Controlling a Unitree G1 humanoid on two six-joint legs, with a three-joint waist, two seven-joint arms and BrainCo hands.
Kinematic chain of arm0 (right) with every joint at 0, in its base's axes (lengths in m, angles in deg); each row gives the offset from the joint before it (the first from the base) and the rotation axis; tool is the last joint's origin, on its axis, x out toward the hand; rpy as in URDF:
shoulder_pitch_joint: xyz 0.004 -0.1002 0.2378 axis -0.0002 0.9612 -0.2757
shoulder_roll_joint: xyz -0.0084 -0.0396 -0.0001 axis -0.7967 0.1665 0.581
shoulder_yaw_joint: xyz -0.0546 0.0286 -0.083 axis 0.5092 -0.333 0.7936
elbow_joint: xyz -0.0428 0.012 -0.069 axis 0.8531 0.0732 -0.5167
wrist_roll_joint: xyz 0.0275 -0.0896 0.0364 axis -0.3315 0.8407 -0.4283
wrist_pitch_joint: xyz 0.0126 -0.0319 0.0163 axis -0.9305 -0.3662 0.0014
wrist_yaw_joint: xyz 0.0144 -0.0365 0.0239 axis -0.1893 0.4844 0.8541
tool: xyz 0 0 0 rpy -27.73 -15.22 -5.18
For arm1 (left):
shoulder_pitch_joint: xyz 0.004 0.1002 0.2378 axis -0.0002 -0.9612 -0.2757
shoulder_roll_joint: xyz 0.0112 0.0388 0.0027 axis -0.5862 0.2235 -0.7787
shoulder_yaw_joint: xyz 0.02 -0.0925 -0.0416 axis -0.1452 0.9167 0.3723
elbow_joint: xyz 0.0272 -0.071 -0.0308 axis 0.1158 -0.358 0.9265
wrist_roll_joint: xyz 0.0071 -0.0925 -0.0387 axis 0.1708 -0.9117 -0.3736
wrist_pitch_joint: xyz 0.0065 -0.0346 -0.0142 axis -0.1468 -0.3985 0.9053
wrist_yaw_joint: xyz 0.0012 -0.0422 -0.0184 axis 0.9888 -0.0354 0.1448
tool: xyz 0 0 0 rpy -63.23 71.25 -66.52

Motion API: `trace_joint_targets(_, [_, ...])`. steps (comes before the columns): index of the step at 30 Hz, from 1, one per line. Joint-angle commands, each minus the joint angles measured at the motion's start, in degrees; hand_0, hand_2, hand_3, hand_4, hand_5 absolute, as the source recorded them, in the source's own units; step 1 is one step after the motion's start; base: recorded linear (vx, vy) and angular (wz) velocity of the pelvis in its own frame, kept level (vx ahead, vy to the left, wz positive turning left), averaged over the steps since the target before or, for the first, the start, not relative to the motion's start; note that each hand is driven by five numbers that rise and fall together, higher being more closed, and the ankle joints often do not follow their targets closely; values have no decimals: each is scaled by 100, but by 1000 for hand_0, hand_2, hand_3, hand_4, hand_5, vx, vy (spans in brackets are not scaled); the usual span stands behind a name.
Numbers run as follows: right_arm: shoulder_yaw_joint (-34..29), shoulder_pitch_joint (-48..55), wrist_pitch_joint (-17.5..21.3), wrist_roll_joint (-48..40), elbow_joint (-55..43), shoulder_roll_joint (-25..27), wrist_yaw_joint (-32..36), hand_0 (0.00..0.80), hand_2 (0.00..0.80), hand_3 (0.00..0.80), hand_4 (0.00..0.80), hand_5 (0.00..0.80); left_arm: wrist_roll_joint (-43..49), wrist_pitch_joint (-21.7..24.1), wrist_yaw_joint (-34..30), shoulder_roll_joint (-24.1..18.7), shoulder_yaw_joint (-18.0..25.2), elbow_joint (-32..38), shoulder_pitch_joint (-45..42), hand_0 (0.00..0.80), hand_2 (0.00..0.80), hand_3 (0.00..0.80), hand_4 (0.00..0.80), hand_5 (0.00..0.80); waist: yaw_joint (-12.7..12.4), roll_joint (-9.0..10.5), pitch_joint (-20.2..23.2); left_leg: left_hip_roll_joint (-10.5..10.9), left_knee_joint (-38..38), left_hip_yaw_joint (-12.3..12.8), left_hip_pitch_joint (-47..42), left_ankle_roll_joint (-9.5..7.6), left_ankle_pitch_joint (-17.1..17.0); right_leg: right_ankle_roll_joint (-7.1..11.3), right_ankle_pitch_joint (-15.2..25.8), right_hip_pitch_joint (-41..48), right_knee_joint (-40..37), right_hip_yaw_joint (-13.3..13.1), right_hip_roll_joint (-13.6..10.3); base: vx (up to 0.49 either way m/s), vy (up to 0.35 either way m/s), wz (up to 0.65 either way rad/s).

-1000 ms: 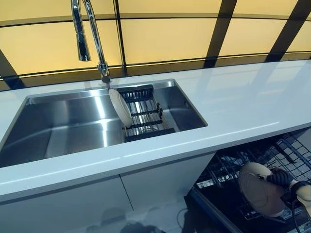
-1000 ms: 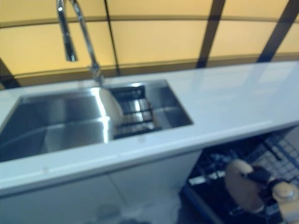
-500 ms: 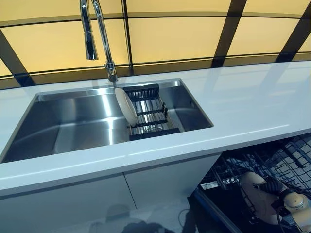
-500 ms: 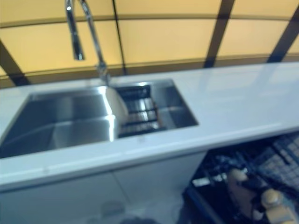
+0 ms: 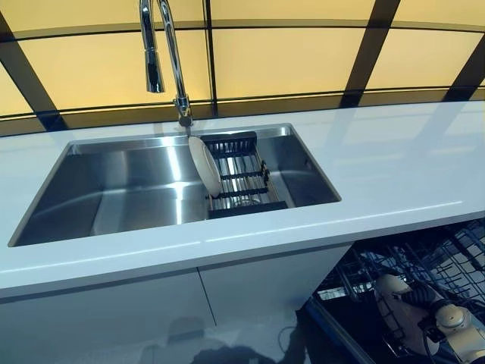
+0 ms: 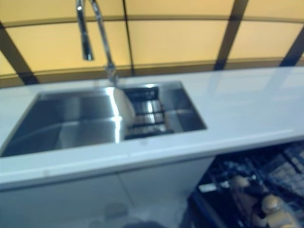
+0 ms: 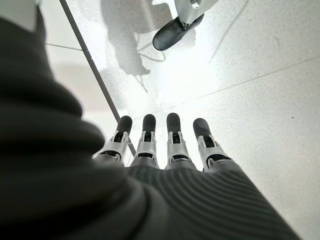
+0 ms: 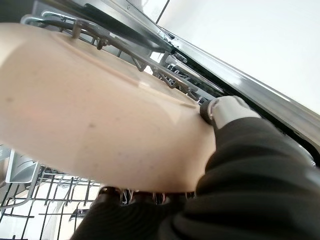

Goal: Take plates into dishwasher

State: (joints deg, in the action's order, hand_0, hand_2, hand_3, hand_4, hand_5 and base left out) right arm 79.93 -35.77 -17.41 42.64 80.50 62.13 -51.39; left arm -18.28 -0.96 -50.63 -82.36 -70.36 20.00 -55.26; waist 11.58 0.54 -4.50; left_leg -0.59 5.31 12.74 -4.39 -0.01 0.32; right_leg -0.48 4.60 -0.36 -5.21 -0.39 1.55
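A cream plate [image 5: 393, 302] stands on edge among the wires of the open dishwasher's lower rack [image 5: 447, 254], under the counter at the lower right. My right hand [image 5: 421, 298] is shut on its rim. In the right wrist view the cream plate [image 8: 90, 110] fills the picture, with the thumb [image 8: 226, 112] pressed on its edge and rack wires behind it. A second white plate [image 5: 204, 166] stands upright in the black drying rack [image 5: 244, 176] inside the sink. My left hand [image 7: 165, 150] hangs over the floor, fingers straight, holding nothing.
The steel sink [image 5: 114, 189] is set into a white counter [image 5: 386, 163], with a tall faucet [image 5: 163, 57] behind it. White cabinet doors [image 5: 258, 288] stand to the left of the dishwasher opening.
The camera has turned, shifting the whole picture rightward. My right hand has taken the cream plate lower and deeper into the dishwasher rack.
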Motion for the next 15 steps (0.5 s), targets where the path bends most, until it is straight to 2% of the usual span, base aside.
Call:
trace_joint_targets(1, [-73,-407,13,-7,146,-76,-204,0,0,0,0,0,328,-15,11,-160,-70,-105,207,0,0,0,0,0,-160,32,23,-144,-31,165,-68,-120,382,511,-292,143,37,131,-116,0,0,0])
trace_joint_targets(15, [-641,-217,-246,85,-282,153,-163,0,0,0,0,0,339,-36,28,-162,72,-125,186,0,0,0,0,0,-69,85,31,-152,-31,238,-91,-134,396,528,-259,140,27,54,-102,0,0,0])
